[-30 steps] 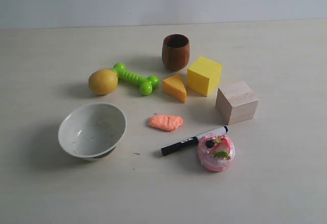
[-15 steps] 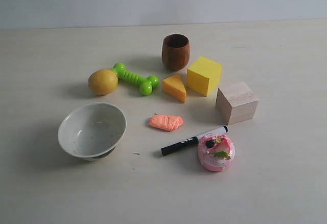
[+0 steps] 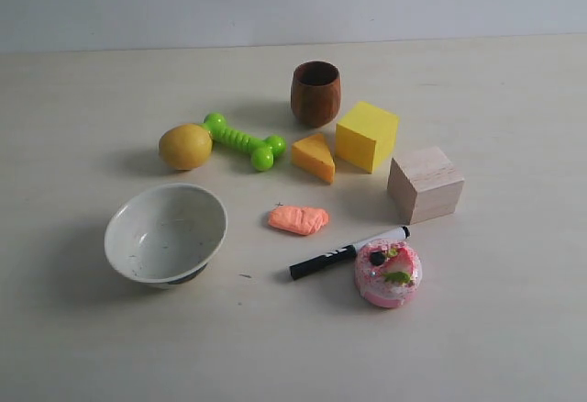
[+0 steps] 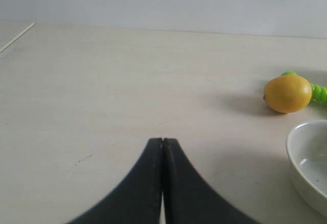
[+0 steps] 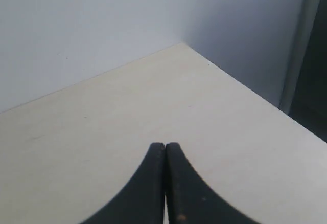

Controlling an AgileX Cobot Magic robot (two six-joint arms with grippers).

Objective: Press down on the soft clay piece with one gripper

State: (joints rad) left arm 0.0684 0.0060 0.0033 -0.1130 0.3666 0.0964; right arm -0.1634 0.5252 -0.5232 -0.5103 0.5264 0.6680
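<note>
The soft clay piece point(image 3: 298, 219), a flattish salmon-orange lump, lies on the table in the exterior view, between the white bowl point(image 3: 166, 233) and the black marker point(image 3: 348, 252). Neither arm shows in the exterior view. In the left wrist view my left gripper point(image 4: 163, 141) is shut with nothing in it, over bare table, with the yellow lemon point(image 4: 287, 93) and the bowl's rim point(image 4: 301, 150) off to one side. My right gripper point(image 5: 165, 145) is shut and holds nothing, pointing at a bare table corner. The clay shows in neither wrist view.
Around the clay stand an orange cheese wedge point(image 3: 315, 157), a yellow cube point(image 3: 367, 135), a wooden cube point(image 3: 425, 184), a brown wooden cup point(image 3: 315, 93), a green dumbbell toy point(image 3: 244, 140), a lemon point(image 3: 184, 146) and a pink cake toy point(image 3: 388, 273). A wall meets the table edge in the right wrist view.
</note>
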